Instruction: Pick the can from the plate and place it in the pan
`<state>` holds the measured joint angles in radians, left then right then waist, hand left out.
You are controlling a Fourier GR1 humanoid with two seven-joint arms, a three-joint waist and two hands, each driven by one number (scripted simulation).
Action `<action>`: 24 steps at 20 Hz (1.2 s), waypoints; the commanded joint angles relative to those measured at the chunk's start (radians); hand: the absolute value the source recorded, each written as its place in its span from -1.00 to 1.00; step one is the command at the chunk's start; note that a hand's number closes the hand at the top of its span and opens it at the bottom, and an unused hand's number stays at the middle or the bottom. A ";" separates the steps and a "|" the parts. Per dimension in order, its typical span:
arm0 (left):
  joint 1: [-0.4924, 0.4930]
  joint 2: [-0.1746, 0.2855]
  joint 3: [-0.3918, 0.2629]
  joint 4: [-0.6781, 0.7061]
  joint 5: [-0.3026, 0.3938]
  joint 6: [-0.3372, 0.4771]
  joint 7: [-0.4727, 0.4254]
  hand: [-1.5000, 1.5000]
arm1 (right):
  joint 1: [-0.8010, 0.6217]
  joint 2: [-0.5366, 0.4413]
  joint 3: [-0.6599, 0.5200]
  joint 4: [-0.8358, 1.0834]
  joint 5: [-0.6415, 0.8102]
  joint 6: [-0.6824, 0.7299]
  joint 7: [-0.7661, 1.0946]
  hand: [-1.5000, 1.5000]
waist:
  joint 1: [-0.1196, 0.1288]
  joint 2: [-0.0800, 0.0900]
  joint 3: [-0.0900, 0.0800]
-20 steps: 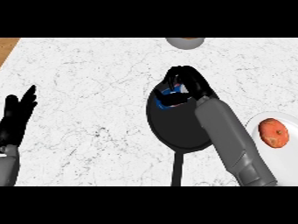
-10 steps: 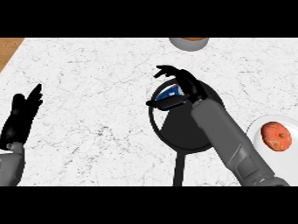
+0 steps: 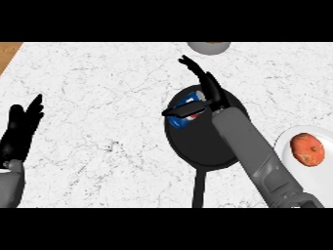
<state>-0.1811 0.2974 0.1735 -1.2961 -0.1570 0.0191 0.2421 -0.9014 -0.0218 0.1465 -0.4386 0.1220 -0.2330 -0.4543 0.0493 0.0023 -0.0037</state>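
Fingers [image 3: 196, 72] of the right hand [image 3: 214, 95] stretch out straight and slightly apart, pointing toward the far edge of the counter, closed on nothing. Its thumb sticks out sideways across the can.

One white marble counter [image 3: 104, 88] fills the view. Two grey forearms come in from the lower edge. The right one slants up over the single black pan [image 3: 201, 144], whose handle points toward the near edge. One white plate [image 3: 327, 171] sits at the right edge, just beside the pan, carrying one orange-red fruit [image 3: 307, 150]. One grey bowl [image 3: 208, 47] shows at the far edge.

The left hand [image 3: 19, 134] rests at the left, fingers straight and pointing up, well apart from the pan.

One blue can [image 3: 186, 119] lies inside the pan's far left part, partly hidden under the thumb.
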 commanded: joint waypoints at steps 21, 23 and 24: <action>0.036 -0.015 0.022 -0.012 -0.018 0.024 0.000 0.00 | 0.135 -0.627 -0.279 0.032 -0.189 0.598 -0.095 -1.00 | -0.051 0.000 0.004; 0.066 -0.019 0.006 -0.056 -0.015 0.004 -0.014 0.00 | 0.071 -0.682 -0.307 0.133 -0.185 0.646 -0.119 -1.00 | -0.022 0.008 0.006; -0.013 0.028 0.059 0.054 0.015 -0.024 -0.037 0.00 | 0.140 -0.665 -0.290 0.131 -0.159 0.624 -0.189 -1.00 | -0.034 0.009 0.005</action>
<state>-0.1407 0.3054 0.2090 -1.3174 -0.1542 0.0125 0.2343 -0.7964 -0.6207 -0.1360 -0.3601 -0.0564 0.3226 -0.5677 0.0125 0.0063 0.0008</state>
